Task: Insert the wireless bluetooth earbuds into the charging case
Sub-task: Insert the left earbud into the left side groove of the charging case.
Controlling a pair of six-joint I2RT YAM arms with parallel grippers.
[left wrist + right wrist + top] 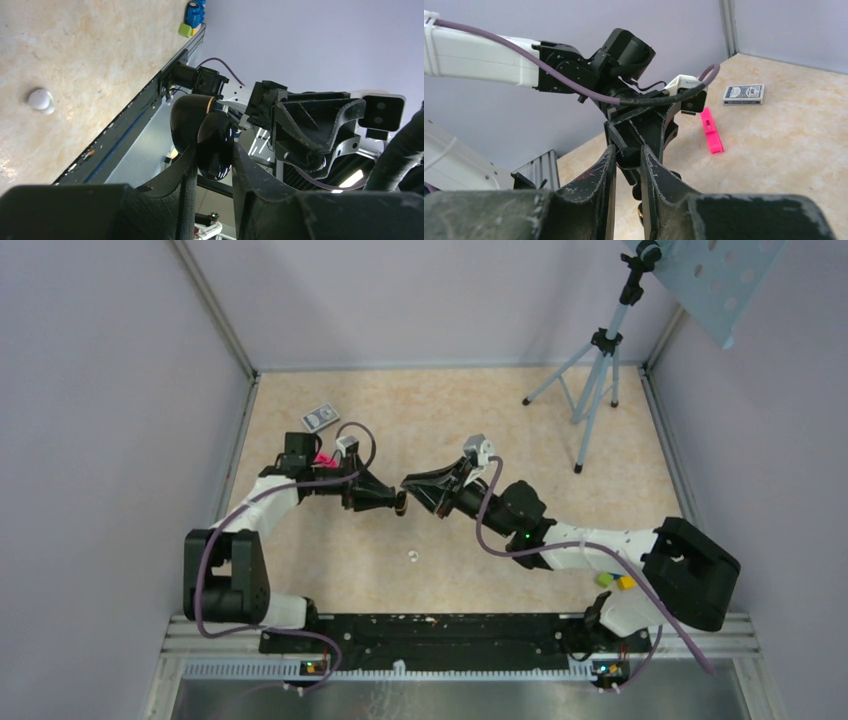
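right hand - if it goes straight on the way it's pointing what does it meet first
The black glossy object gripped by the left hand, right at the right hand's fingertips; whether they touch is unclear.

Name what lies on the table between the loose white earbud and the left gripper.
Nothing: the top view shows bare table between earbud and left gripper.

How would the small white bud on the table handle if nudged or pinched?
The white bud looks rounded and smooth, so it would probably roll or skid if nudged. Tiny beside the fingers, it likely slips from an off-centre pinch.
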